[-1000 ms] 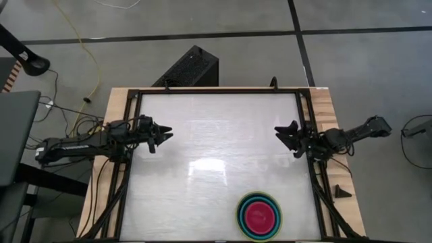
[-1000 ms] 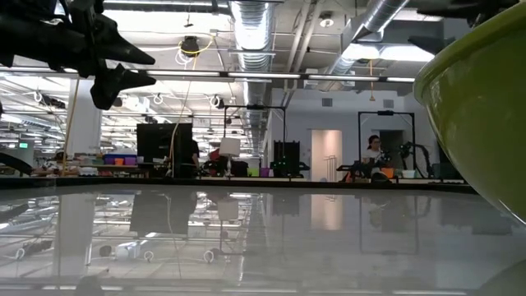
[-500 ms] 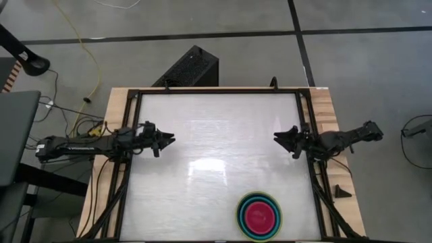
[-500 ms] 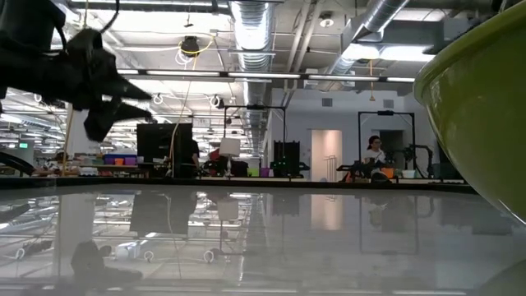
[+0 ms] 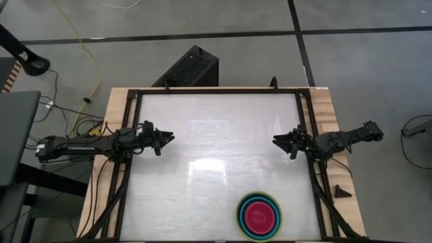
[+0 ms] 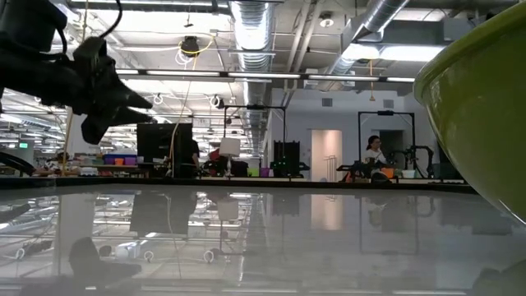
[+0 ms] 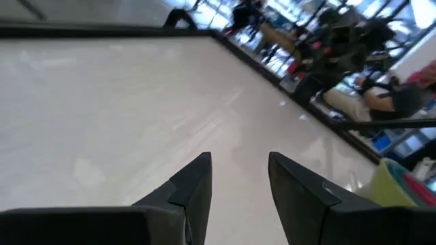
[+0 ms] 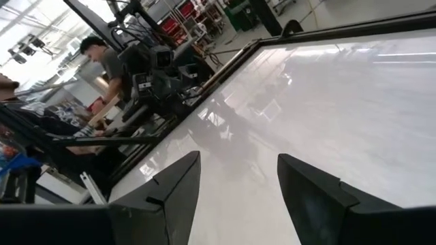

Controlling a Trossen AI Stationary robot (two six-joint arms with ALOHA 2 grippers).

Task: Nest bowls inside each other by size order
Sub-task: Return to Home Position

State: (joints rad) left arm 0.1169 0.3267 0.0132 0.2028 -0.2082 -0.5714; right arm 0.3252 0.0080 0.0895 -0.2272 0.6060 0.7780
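Note:
The bowls (image 5: 258, 217) stand nested in one stack near the table's near edge, right of the middle: magenta-pink innermost, then rings of teal, blue and lime green, on the white table (image 5: 216, 135). The stack's outer yellow-green wall (image 6: 485, 107) fills the right of the low view. My left gripper (image 5: 169, 138) is open and empty at the table's left edge, above the surface. My right gripper (image 5: 277, 142) is open and empty at the table's right edge. Both point toward the table's middle.
A black frame (image 5: 216, 91) runs around the white table. A black box (image 5: 189, 67) stands on the floor beyond the far edge. A small black wedge (image 5: 342, 192) lies on the wooden margin at the right. People show in the room beyond the table.
My left arm has stretched out lower and its gripper has gone slightly toward the table's middle and down. My right gripper has gone down and a little toward the table's left. The bowl stack has not moved.

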